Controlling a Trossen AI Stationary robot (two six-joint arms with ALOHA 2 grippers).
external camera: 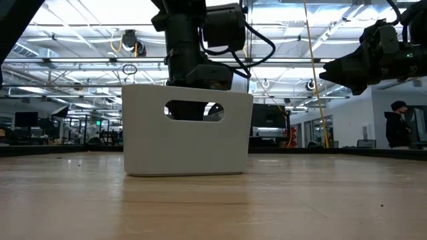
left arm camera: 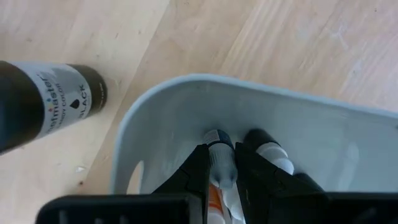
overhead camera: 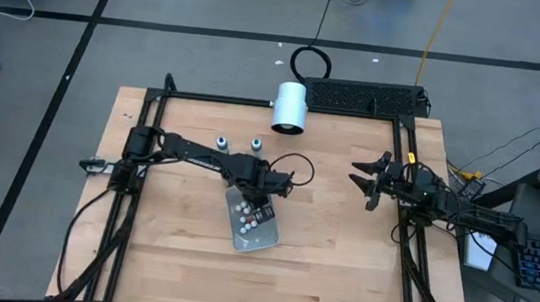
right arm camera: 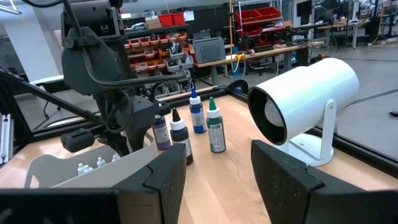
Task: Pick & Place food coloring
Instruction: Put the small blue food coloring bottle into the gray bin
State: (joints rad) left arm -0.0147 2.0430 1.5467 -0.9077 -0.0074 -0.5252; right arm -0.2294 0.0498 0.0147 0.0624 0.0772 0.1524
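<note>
Placement step under way: left gripper reaches into the white bin, fingers clamped on 1 food coloring bottle. Next it should release and lift clear. Right gripper waits aside, fingers open, while 4 bottles stand on the surface.

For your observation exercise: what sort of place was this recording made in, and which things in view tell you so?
Probably a robotics lab or workshop. Two robot arms work at a wooden table; shelves of red parts bins stand behind; the low view shows a large open hall with exposed ceiling trusses and a person at the far side.
</note>
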